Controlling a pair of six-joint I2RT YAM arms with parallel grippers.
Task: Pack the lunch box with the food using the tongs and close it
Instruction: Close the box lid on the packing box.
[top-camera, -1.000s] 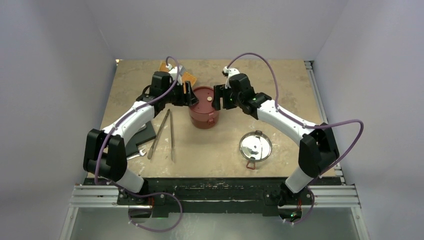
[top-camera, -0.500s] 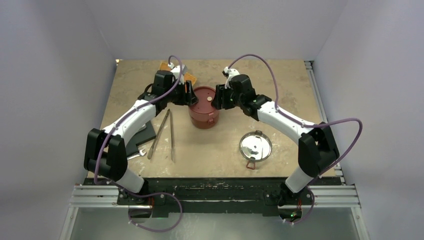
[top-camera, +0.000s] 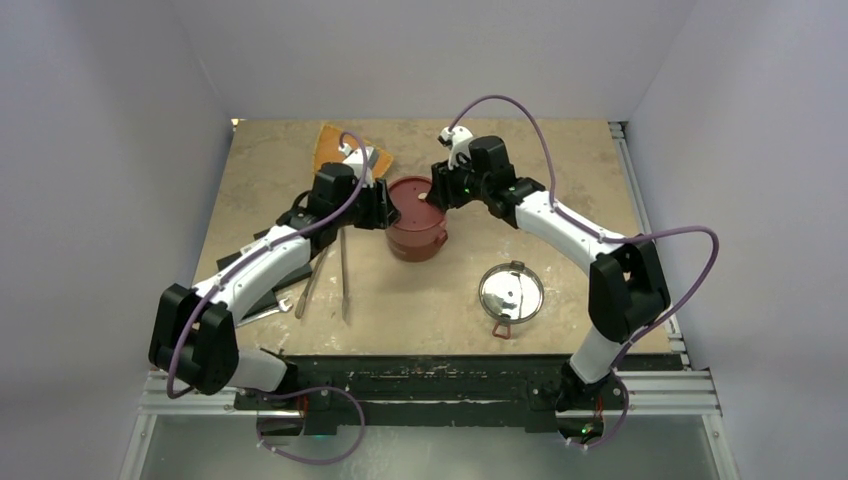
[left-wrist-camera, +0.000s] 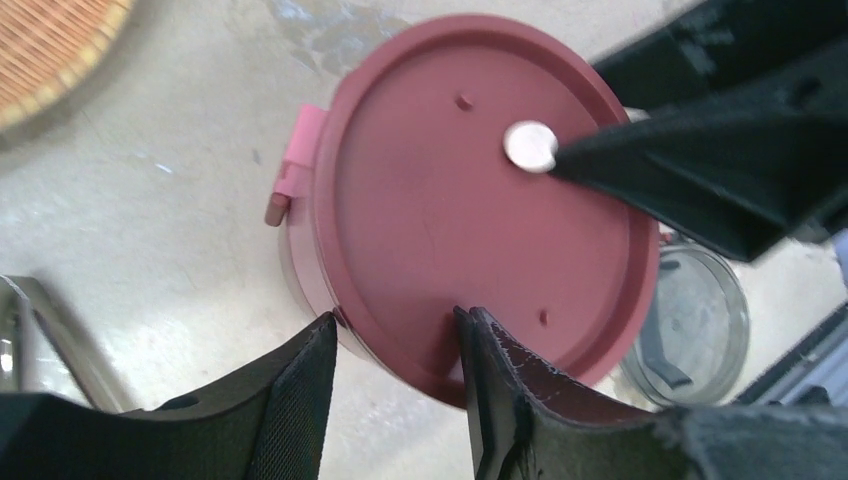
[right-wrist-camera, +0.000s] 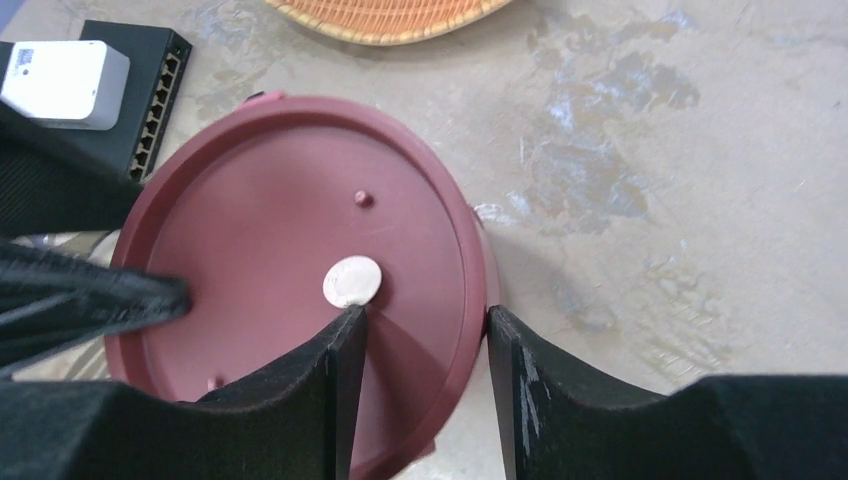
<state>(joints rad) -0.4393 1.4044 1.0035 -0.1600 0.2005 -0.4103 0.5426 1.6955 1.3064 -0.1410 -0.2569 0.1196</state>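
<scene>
Left arm (top-camera: 262, 262): reaches forward and inward from its base, elbow out to the left, forearm slanting toward the table's middle.
Right arm (top-camera: 565, 225): mirrors it, elbow out to the right, forearm angled inward.
Left gripper (left-wrist-camera: 396, 318): jaws partly closed, pinching the rim of the lunch box (left-wrist-camera: 430, 210), one finger outside the wall and one on the lid.
Right gripper (right-wrist-camera: 425, 312): pinches the opposite rim the same way.
Wrists: face each other, tilted downward.

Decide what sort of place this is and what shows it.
Probably a robot lab cell, not a kitchen: plain white walls box in a worn table, and two arms stand on a metal rail.
</scene>
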